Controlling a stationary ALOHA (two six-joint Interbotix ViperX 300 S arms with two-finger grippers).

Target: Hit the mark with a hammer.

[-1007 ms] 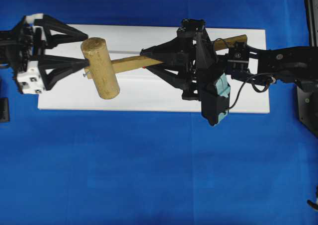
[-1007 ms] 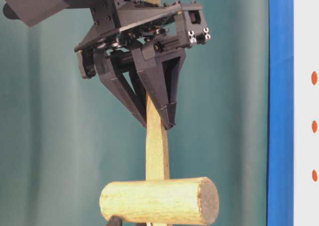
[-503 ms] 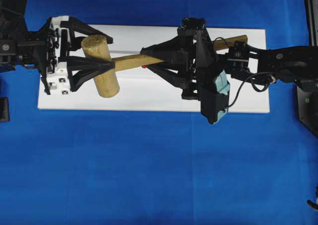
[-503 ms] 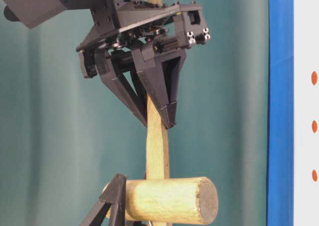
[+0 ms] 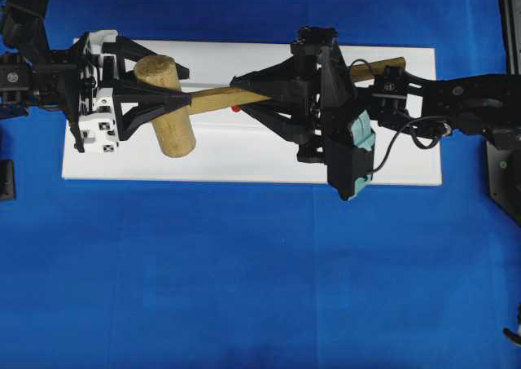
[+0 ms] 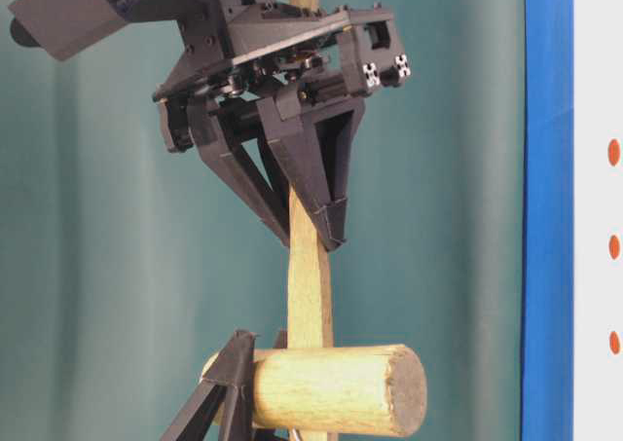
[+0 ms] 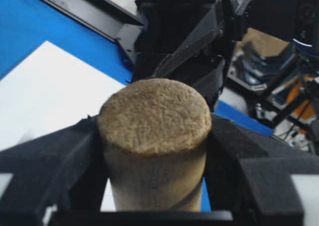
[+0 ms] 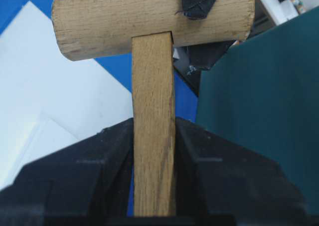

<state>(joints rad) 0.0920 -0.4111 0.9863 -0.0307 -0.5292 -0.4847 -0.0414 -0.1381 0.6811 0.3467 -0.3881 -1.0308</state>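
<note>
Two tools on the hammer now; it is off the bench, held over the white board. A small red mark shows just under the handle on the board; likely the target, not yet hit as far as I can judge. Swing is left to do. Right tool clamped tight on the flat handle, mid-length. Left tool straddles the cylindrical head, pads touching or nearly touching both sides; cannot tell if it has a firm grip.
</note>
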